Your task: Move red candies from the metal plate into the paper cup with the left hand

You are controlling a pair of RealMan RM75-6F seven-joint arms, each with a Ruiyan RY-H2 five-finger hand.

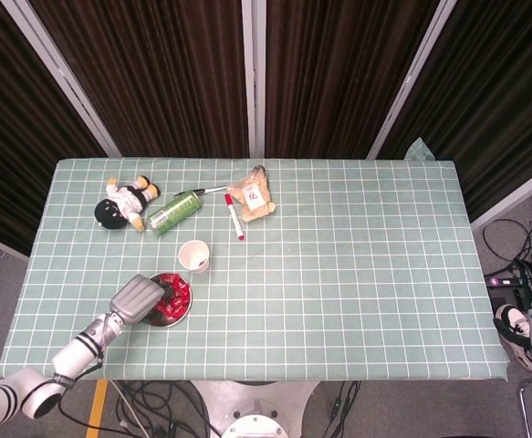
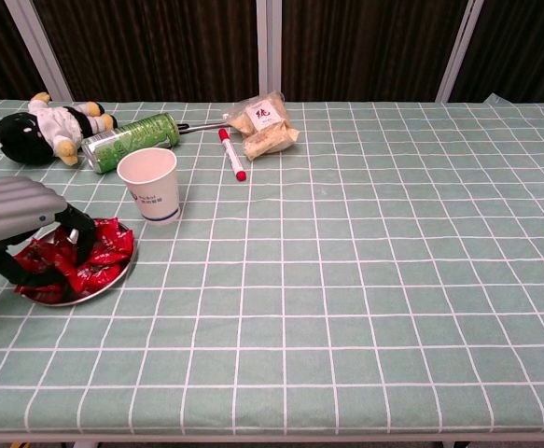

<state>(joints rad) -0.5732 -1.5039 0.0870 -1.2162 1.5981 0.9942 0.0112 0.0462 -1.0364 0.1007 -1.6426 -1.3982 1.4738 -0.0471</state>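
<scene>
Most of the job remaining, judging by the heap. Spanning both views: desk (image 2: 365, 280) in green checked cloth. Reaching down at its near-left corner: left hand (image 2: 29, 233), fingers curling into the candies (image 2: 99, 257), grasp unconfirmed, cannot tell. Sitting under them: plate (image 1: 186, 308), heaped red. Standing upright just beyond: cup (image 2: 150, 184), something reddish possibly showing inside from overhead. Right hand staying off the table.
</scene>
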